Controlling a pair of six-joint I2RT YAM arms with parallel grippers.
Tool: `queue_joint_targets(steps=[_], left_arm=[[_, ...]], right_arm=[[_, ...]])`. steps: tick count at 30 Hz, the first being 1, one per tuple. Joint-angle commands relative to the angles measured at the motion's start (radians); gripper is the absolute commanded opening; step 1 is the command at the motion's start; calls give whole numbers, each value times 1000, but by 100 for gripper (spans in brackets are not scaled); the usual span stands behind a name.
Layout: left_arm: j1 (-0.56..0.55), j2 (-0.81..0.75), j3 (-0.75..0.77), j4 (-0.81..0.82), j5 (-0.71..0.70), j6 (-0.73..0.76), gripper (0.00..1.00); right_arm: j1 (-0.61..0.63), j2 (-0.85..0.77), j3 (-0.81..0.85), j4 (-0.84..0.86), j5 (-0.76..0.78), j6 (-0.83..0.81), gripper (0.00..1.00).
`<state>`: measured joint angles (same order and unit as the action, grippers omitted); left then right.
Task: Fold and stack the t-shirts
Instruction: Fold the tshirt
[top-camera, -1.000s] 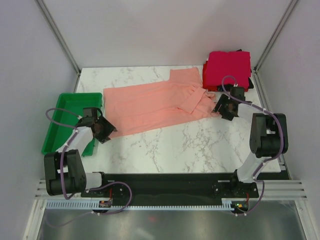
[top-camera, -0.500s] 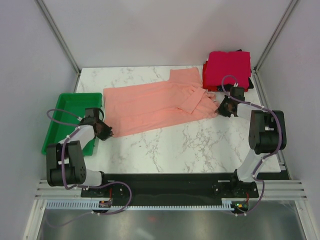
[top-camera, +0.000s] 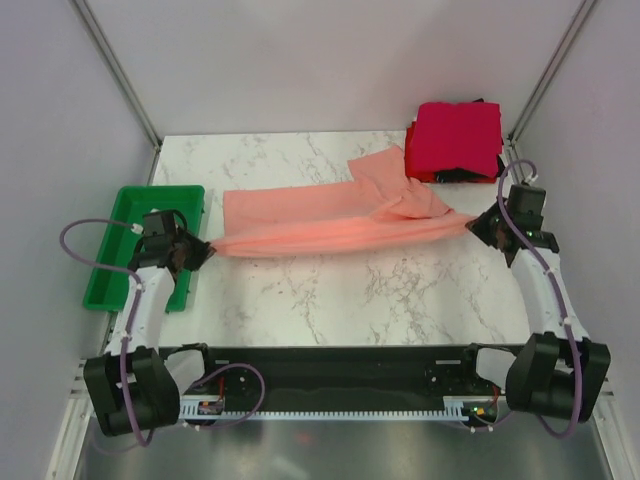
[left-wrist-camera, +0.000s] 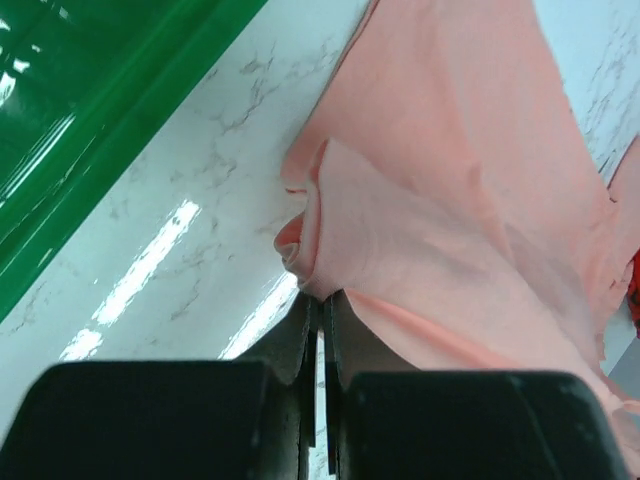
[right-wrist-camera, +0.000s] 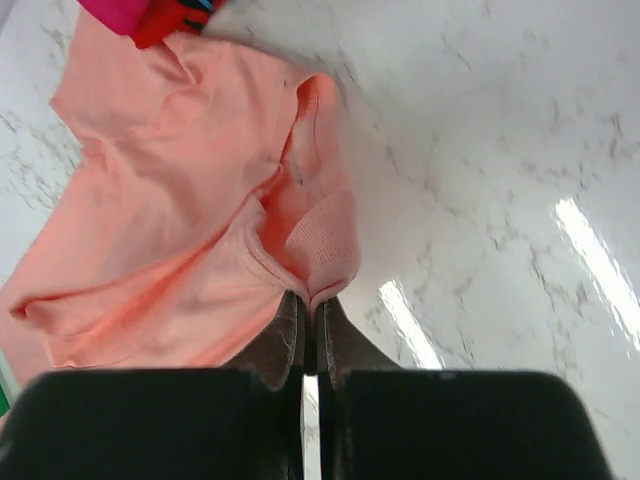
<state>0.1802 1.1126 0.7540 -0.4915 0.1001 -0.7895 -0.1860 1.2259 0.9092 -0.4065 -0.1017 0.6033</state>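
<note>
The salmon-pink t-shirt (top-camera: 330, 222) hangs stretched across the marble table between both grippers, its near edge lifted. My left gripper (top-camera: 205, 250) is shut on the shirt's left end, where the cloth (left-wrist-camera: 400, 230) bunches at the fingertips (left-wrist-camera: 320, 296). My right gripper (top-camera: 478, 222) is shut on the right end, pinching the ribbed collar (right-wrist-camera: 322, 240) at its tips (right-wrist-camera: 312, 298). A stack of folded t-shirts (top-camera: 455, 138), crimson on top with red and black edges below, sits at the back right corner.
A green plastic tray (top-camera: 120, 250) stands at the table's left edge, just behind my left gripper; its rim (left-wrist-camera: 120, 130) shows in the left wrist view. Grey walls and metal frame posts enclose the table.
Both grippers closed on the shirt's ends and pulled outward and up. The flat shirt is now drawn into a taut, narrower band, and both arms have swung out to the sides.
</note>
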Motion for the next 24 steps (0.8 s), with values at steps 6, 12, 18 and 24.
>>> queue_joint_targets(steps=[6, 12, 18, 24], left_arm=[[33, -178, -201, -117, 75, -102, 2], [42, -257, -245, -189, 89, -145, 2], [48, -341, -236, -265, 98, -168, 9], [47, -428, -170, -332, 129, -142, 74]], right_arm=[[-12, -207, -263, -190, 22, 142, 0], [-15, -371, -339, -281, 49, 275, 0], [-20, -535, -412, -397, 96, 381, 9], [-20, -571, -431, -436, 94, 403, 86]])
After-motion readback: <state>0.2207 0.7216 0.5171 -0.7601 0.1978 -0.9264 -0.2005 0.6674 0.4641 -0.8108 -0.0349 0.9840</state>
